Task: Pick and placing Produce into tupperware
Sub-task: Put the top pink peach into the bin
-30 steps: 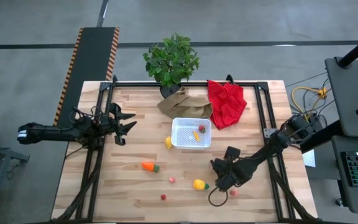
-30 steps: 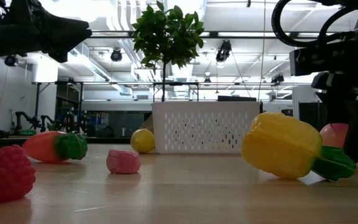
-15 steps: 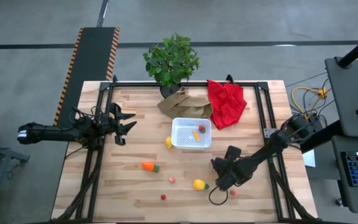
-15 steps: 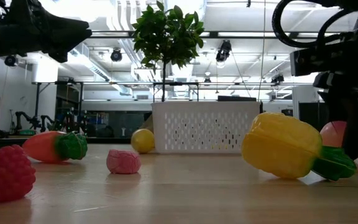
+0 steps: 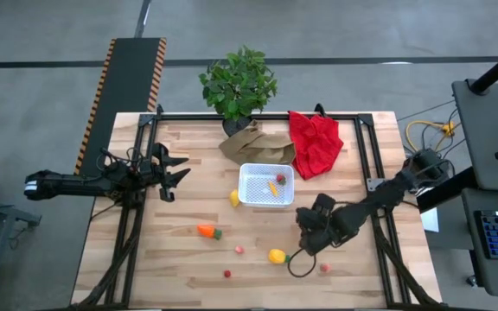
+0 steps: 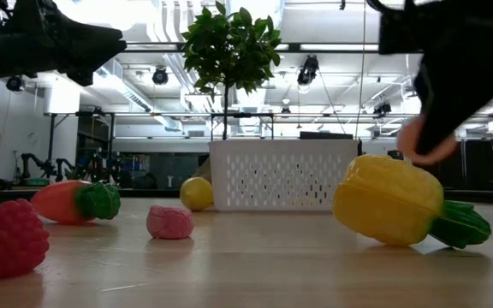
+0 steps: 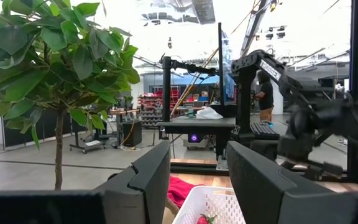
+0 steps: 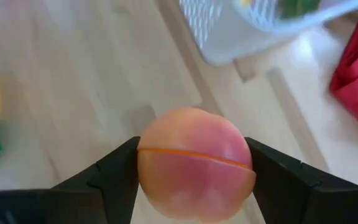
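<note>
My right gripper [image 5: 307, 241] hovers over the near right part of the table, shut on a pink-orange toy peach [image 8: 194, 163] that also shows in the low view [image 6: 426, 147]. The white tupperware [image 5: 266, 184] sits mid-table with two small produce pieces in it. A yellow fruit [image 5: 233, 198] lies by its left wall. A carrot [image 5: 207, 231], a yellow green-tipped piece [image 5: 276, 256], a pink piece [image 5: 239, 249], a red berry [image 5: 227, 274] and another pink piece [image 5: 324, 268] lie on the near boards. My left gripper [image 5: 180, 170] waits open above the table's left side. My right gripper pinches the peach at its two opposite sides [image 8: 143, 167], one finger [image 8: 114, 174] on each, across its widest part. The fingers slant down from the right. The peach is lifted clear of the table, above and beyond the yellow piece [image 6: 389, 199].
A potted plant [image 5: 238, 84], a crumpled brown cloth and a red cloth [image 5: 315, 141] sit along the far edge behind the container. A black cable loop [image 5: 297, 264] hangs under the right arm. Bare boards lie on the table's left and near-left.
My right gripper has risen from the table with the peach between its fingers and moved a little toward the far edge and the container. The peach, low beside the yellow piece before, now hangs clear above it. The other produce has stayed put.
</note>
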`<state>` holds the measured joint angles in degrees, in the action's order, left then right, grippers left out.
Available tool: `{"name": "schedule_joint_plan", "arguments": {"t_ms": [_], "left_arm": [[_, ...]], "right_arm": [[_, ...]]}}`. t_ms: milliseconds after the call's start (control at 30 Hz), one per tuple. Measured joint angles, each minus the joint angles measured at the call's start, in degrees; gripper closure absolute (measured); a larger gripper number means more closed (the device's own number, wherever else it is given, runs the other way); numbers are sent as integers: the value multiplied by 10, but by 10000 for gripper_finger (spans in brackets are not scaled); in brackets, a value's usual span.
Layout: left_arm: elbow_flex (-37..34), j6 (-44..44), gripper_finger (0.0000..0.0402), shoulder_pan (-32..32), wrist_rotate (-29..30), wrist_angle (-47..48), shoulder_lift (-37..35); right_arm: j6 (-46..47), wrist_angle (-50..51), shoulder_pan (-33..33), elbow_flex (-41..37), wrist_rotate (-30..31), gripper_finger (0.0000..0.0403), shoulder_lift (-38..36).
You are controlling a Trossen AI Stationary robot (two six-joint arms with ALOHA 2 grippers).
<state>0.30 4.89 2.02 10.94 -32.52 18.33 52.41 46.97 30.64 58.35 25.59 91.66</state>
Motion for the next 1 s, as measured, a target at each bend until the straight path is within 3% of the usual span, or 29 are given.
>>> {"name": "schedule_joint_plan", "arguments": {"t_ms": [333, 667, 900, 1000], "left_arm": [[0, 0, 257, 0, 0, 1, 0], [0, 0, 257, 0, 0, 1, 0], [0, 0, 257, 0, 0, 1, 0], [0, 0, 257, 0, 0, 0, 0]], "right_arm": [[-138, -41, -70, 47, 21, 157, -47], [-280, -87, -208, 65, 10, 157, -34], [-355, -151, -315, 41, -84, 157, -30], [-379, -158, -341, 37, -92, 157, -20]]}}
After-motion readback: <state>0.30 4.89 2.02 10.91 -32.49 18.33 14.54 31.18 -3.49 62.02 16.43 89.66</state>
